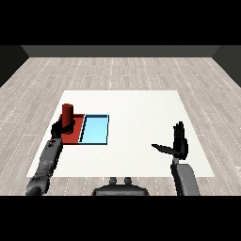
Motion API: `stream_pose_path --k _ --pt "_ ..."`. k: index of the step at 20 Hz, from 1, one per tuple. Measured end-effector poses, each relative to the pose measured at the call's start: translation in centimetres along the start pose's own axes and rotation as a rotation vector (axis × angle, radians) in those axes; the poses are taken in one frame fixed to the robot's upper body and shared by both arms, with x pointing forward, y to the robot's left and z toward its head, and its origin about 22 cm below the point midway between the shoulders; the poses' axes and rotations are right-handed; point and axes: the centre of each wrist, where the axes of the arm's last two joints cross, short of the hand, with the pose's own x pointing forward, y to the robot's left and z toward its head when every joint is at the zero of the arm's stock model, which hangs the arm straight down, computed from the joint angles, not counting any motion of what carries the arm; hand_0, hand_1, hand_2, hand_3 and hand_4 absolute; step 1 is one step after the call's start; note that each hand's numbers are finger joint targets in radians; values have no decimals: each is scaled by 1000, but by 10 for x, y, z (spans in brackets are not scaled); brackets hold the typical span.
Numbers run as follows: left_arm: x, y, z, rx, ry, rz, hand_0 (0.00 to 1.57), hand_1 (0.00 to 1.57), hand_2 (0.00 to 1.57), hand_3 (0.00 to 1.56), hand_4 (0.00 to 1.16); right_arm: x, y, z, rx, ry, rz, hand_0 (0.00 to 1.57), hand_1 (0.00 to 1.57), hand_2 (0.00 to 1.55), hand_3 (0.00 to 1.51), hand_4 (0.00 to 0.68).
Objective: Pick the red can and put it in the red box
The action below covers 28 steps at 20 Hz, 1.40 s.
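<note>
The red can stands upright over the red tray at the table's left side. My left hand is curled round the can's lower part and hides its base. I cannot tell whether the can rests on the tray or hangs just above it. My right hand is at the right side of the table, far from the can, with fingers straight up and thumb stretched to the left, holding nothing.
The light blue tray lies right beside the red tray, on its right. The white table stretches out between the trays and my right hand. Wooden floor surrounds the table.
</note>
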Motion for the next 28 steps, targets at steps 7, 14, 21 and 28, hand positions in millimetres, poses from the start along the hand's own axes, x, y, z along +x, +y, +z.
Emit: stream_pose_path --k 7,14,21,28 --pt "-38 -11 4 -23 237 -173 566 566 661 570 633 -10 -1 -8 -22 19 41 0 0 0 0 0" --pt "-48 -10 5 -44 364 -236 0 0 0 0 0 -17 0 -15 -31 18 53 0 0 0 0 0" --pt "-49 13 -1 -31 354 -142 0 0 0 0 0 -11 -2 -16 -11 0 49 0 0 0 0 0" --pt "-28 22 -12 23 -32 208 0 0 0 0 0 9 0 -15 34 -57 14 0 0 0 0 0"
